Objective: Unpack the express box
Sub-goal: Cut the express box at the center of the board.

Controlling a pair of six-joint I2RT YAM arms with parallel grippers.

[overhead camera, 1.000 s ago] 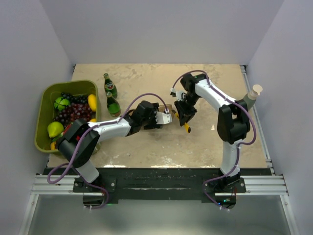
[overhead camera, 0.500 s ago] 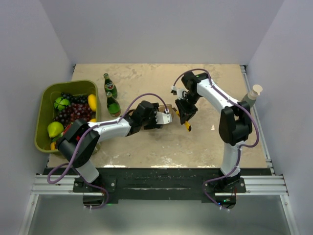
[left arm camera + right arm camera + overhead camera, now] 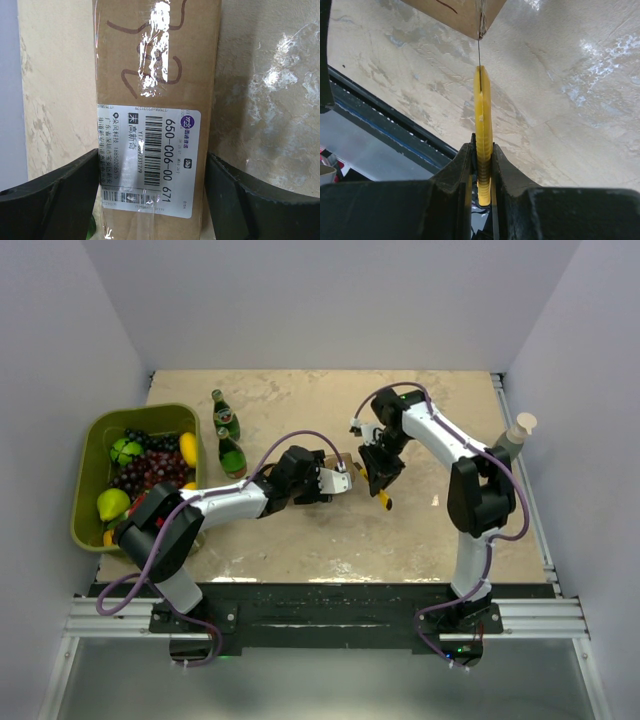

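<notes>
Right gripper [image 3: 378,470] has shifted only slightly over the last second, up toward the box end and then a touch back. Left arm hasn't moved.

Left gripper [image 3: 155,195]: jaws clenched on the express box [image 3: 157,75], one finger flush on each long side. Label face points at the wrist cam, and most of the carton runs out ahead of the fingertips, held up off the table [image 3: 300,540].

Right gripper [image 3: 481,150]: jaws clamped on the yellow utility knife [image 3: 482,115]. Handle sits edge-on between the pads, thin blade out ahead of them, tip touching the box's near corner at the tape seam.

Risks as I see them:
- Blade is thin and well extended, so any side load during the cut could bend or snap it.
- Knife is held only by the narrow handle and could pivot in the jaws once the tape resists.
- Cutting force pushes the box along the left jaws. If that grasp slips, the box yaws and the blade leaves the seam.
- Too deep and it nicks the contents.
</notes>
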